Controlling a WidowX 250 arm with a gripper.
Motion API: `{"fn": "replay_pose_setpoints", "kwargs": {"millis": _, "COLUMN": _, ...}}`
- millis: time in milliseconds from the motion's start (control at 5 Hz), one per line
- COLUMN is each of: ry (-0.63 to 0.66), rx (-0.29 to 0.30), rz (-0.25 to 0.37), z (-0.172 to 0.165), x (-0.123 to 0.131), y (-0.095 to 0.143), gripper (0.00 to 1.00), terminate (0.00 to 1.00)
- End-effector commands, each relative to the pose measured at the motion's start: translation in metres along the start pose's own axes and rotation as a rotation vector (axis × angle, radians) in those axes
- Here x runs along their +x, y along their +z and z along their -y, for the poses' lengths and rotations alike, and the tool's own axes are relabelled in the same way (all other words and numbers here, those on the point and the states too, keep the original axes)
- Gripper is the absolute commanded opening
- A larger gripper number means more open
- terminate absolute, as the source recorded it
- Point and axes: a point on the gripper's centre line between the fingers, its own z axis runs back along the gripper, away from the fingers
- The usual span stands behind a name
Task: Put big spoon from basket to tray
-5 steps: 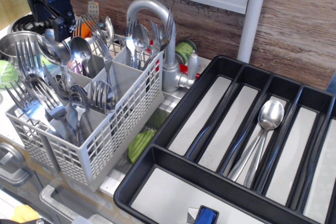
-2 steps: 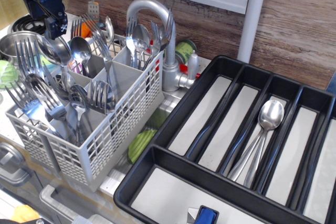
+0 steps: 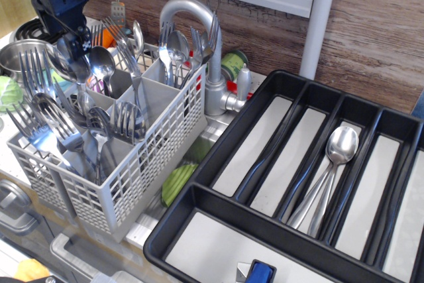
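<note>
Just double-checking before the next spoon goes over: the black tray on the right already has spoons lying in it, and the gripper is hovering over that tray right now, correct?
Not quite. The black tray does already hold spoons, but the gripper is not over it. The observation.image view shows it at the far left, down among the cutlery in the grey basket, beside a big spoon.

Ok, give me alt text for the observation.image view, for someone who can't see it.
A dark robot hand hangs over the back left of a grey cutlery basket packed with upright forks and spoons, right at a big spoon. To the right, a black divided tray already holds spoons in one compartment.
</note>
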Motion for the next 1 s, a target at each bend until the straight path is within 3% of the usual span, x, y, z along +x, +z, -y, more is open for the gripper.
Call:
{"fn": "replay_pose_setpoints", "kwargs": {"millis": 0, "ry": 0.065, "rx": -0.02, "rz": 0.047, "z": 0.003, "x": -0.002, "y": 0.001, "gripper": 0.0, "terminate": 0.0}}
{"fn": "replay_pose_setpoints", "kwargs": {"millis": 400, "ry": 0.106, "rx": -0.088, "rz": 0.006, "z": 0.008, "x": 0.002, "y": 0.01, "gripper": 0.0, "terminate": 0.0}}
{"fn": "replay_pose_setpoints", "kwargs": {"millis": 600, "ry": 0.169, "rx": -0.149, "rz": -0.008, "z": 0.01, "x": 0.007, "y": 0.012, "gripper": 0.0, "terminate": 0.0}}
{"fn": "replay_pose_setpoints", "kwargs": {"millis": 800, "ry": 0.205, "rx": -0.166, "rz": -0.022, "z": 0.014, "x": 0.016, "y": 0.022, "gripper": 0.0, "terminate": 0.0}}
